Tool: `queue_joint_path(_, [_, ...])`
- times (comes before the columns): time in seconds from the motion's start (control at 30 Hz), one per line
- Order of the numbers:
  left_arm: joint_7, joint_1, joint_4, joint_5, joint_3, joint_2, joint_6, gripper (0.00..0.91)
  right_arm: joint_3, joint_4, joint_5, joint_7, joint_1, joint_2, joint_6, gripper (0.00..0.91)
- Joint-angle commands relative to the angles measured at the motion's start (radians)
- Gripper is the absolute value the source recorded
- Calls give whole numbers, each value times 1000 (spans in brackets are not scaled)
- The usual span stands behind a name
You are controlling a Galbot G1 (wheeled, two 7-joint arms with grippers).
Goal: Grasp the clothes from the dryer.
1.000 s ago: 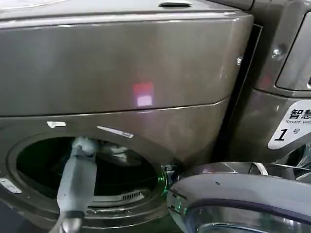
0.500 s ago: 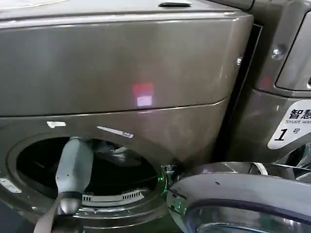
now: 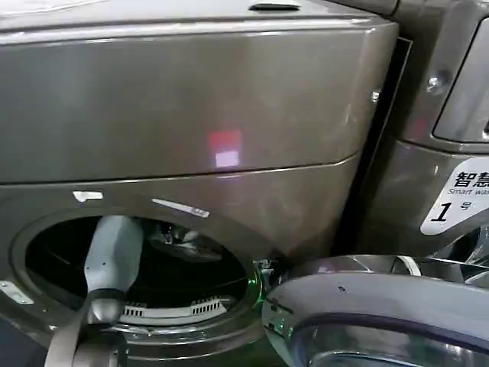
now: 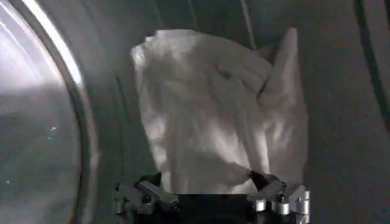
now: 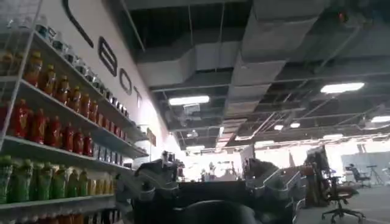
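Now left arm slightly further in versus half second ago, forearm nearer drum mouth of dryer (image 3: 191, 99). Left gripper (image 4: 210, 198) inside drum, fingers spread wide, clothes (image 4: 213, 115) between them, not yet clamped. Right gripper (image 5: 204, 189) parked away, pointing into room, fingers apart. Judgement: grasp still pending.

Pale grey rounded left arm (image 3: 113, 256); dark, metal-jointed, screwed fingers (image 4: 148, 196).
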Motion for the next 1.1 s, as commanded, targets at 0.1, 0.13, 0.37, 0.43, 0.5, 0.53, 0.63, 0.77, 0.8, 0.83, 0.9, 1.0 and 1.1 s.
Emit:
queue_joint_path(0.1, [-10,-6,108,-34,-4,2,19,907,-4,2,-3,-1,1,1,1,907])
queue_joint_path(0.13, [-12,-7,117,-37,-5,2,19,819,-5,3,-3,-1,2,1,1,907])
queue_joint_path(0.37, [-9,-3,139,-67,-7,9,13,46,-8,1,-2,-2,0,-1,2,907])
queue_joint_path(0.43, [-7,-4,149,-78,-7,11,-3,0,-9,0,-2,-2,1,-1,3,907])
queue_joint_path(0.5, [-4,1,148,-102,-7,13,-7,0,-12,-2,-2,-3,1,0,3,907])
queue_joint_path(0.53, [-2,3,144,-113,-7,14,-7,0,-13,-2,-2,-3,2,1,2,907])
queue_joint_path(0.63, [-2,19,96,-131,-1,12,8,0,-19,5,1,-9,4,1,-6,907])
queue_joint_path(0.77, [-28,27,25,-178,8,17,54,0,-17,11,13,-20,3,-4,-21,907])
queue_joint_path(0.8, [-32,29,14,-180,10,17,64,0,-15,13,19,-22,2,-4,-29,907])
queue_joint_path(0.83, [-42,30,0,-185,11,19,73,0,-14,14,23,-25,-1,-4,-34,907])
queue_joint_path(0.9, [-63,33,-18,-214,14,20,90,0,-16,20,22,-34,-3,-2,-36,907])
queue_joint_path(1.0, [-144,54,-74,-300,18,19,94,0,-24,29,22,-36,0,1,-38,907])
queue_joint_path(1.1, [-233,65,-120,-415,31,21,121,0,-36,32,18,-35,6,-2,-35,907])
